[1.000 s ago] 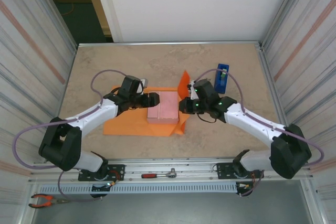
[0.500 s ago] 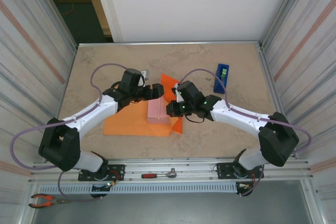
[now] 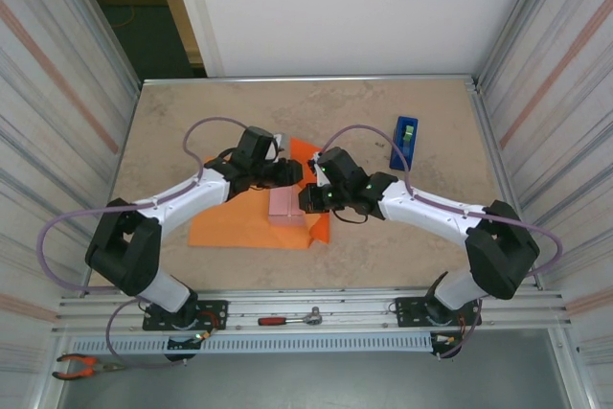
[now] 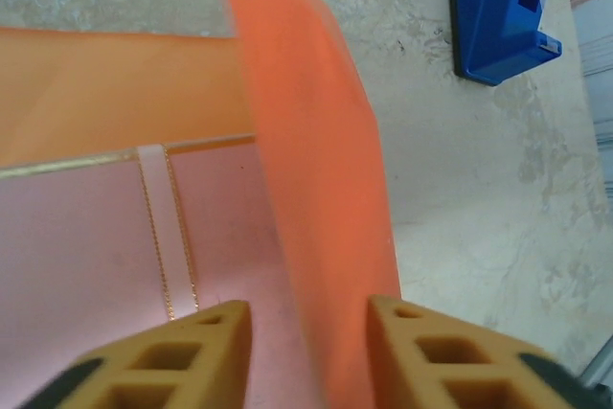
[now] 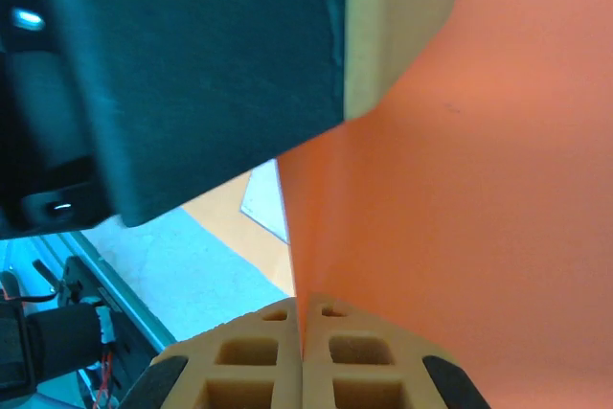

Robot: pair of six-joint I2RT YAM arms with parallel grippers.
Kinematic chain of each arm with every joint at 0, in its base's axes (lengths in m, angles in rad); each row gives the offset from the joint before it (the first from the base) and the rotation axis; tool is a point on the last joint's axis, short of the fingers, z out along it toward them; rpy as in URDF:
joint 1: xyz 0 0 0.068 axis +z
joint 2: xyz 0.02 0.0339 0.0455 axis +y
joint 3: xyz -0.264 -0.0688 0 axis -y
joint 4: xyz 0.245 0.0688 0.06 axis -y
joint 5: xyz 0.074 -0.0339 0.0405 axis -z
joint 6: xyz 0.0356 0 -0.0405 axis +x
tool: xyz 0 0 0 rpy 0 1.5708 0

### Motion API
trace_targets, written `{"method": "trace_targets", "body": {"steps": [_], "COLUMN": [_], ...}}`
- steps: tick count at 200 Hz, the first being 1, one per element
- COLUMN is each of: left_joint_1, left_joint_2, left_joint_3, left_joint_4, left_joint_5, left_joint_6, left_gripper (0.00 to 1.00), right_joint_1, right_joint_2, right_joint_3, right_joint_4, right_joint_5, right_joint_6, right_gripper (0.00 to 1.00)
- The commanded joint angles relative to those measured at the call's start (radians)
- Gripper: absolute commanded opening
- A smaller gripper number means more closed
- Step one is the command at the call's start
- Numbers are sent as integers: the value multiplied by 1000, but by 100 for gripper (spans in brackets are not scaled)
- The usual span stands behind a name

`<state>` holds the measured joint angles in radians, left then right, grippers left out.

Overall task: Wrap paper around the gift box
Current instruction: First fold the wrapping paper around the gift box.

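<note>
The pink gift box (image 3: 286, 206) is seen lying on the orange paper (image 3: 235, 227) near the middle of the surface (image 3: 182, 122). A flap along the sheet's right-hand edge is raised beside the box and pinched in the closed right claw (image 5: 302, 332). The left claw (image 4: 308, 332) is set astride the flap, fingers apart. A blue tape dispenser (image 3: 404, 143) is stood well apart to the right, with bare surface around the sheet.

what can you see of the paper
The paper is a thin, plain orange sheet. Most lies flat on the table under the pink box; its right side is lifted in a flap over the box. The right gripper is shut on the flap, which also runs between the open fingers of the left gripper.
</note>
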<state>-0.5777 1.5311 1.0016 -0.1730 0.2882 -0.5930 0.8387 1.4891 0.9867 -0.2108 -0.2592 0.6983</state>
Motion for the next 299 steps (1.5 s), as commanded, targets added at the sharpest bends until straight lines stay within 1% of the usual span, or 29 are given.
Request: {"method": "trace_targets", "body": {"steps": [1, 9, 19, 43, 60, 76, 107, 123, 135, 188, 245, 248, 281, 294, 299], "left_joint_1": [3, 9, 22, 45, 54, 54, 55, 55, 55, 62, 73, 75, 115, 131, 136], "left_joint_2": [1, -6, -24, -66, -82, -95, -112, -122, -127, -124, -130, -131, -162, -164, -165], "left_joint_3": [19, 13, -2, -50, -70, -92, -124, -138, -147, -155, -155, -153, -147, -140, -137], "left_joint_4": [16, 8, 11, 19, 12, 17, 16, 11, 9, -8, -24, -27, -45, -58, -63], "left_joint_5": [15, 9, 5, -6, -18, -35, -76, -98, -117, -162, -154, -155, -158, -153, -155], "left_joint_6": [37, 46, 53, 69, 82, 88, 82, 77, 70, 76, 85, 86, 87, 89, 91], "left_gripper": [0, 0, 0, 0, 0, 0, 0, 0, 0, 0, 0, 2, 43, 53, 59], "right_joint_1": [6, 1, -21, -88, -135, -165, -179, -174, -166, -121, -113, -114, -110, -109, -109], "right_joint_2": [-1, -17, -47, -122, -137, -118, -25, 33, 72, 197, 245, 247, 253, 258, 260], "right_joint_3": [38, 36, 24, -28, -43, -32, 19, 51, 71, 107, 68, 66, 56, 55, 55], "right_joint_4": [-17, -23, -23, 7, 14, 13, 28, 40, 47, 58, 65, 65, 71, 71, 71], "right_joint_5": [6, 11, 15, -2, -26, -40, -64, -81, -83, -59, -52, -51, -51, -50, -51], "right_joint_6": [-19, -19, -14, 7, 12, 9, 2, 3, 3, 2, 0, 0, -1, 0, -1], "right_gripper": [30, 43, 50, 56, 56, 50, 23, 13, 8, 0, 0, 0, 0, 0, 0]}}
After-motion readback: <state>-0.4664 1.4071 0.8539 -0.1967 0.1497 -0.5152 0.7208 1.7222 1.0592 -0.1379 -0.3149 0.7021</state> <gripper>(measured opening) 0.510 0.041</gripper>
